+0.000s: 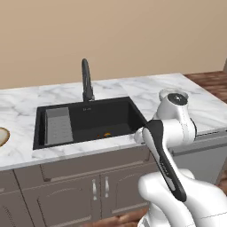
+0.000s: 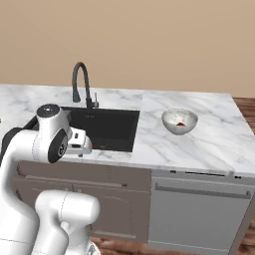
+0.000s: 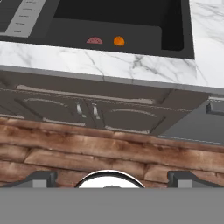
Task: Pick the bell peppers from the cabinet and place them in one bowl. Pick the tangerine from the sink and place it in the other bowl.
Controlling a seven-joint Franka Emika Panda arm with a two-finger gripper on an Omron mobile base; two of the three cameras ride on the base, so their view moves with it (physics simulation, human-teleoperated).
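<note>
The tangerine [image 3: 118, 41] lies on the floor of the black sink [image 3: 131, 33], just right of the pinkish-red drain [image 3: 94, 40]; it also peeks over the sink's front rim [image 1: 107, 134]. The white-grey speckled bowl [image 2: 180, 121] stands on the counter right of the sink [image 2: 107, 130], and a small red patch of bell pepper [image 2: 180, 124] shows inside it. The tan bowl [image 1: 2, 136] is cut off by the left edge. My gripper [image 3: 112, 179] is open and empty, fingertips [image 3: 41, 178] wide apart, in front of the counter edge and short of the sink. The cabinet is below the counter.
A black gooseneck tap [image 1: 86, 82] rises behind the sink, and a grey drain rack [image 1: 59, 126] sits in its left part. Cupboard doors [image 3: 87, 111] with handles are below the marble counter [image 2: 199, 142], a dishwasher front [image 2: 199, 209] to the right, wood flooring [image 3: 109, 148] beneath.
</note>
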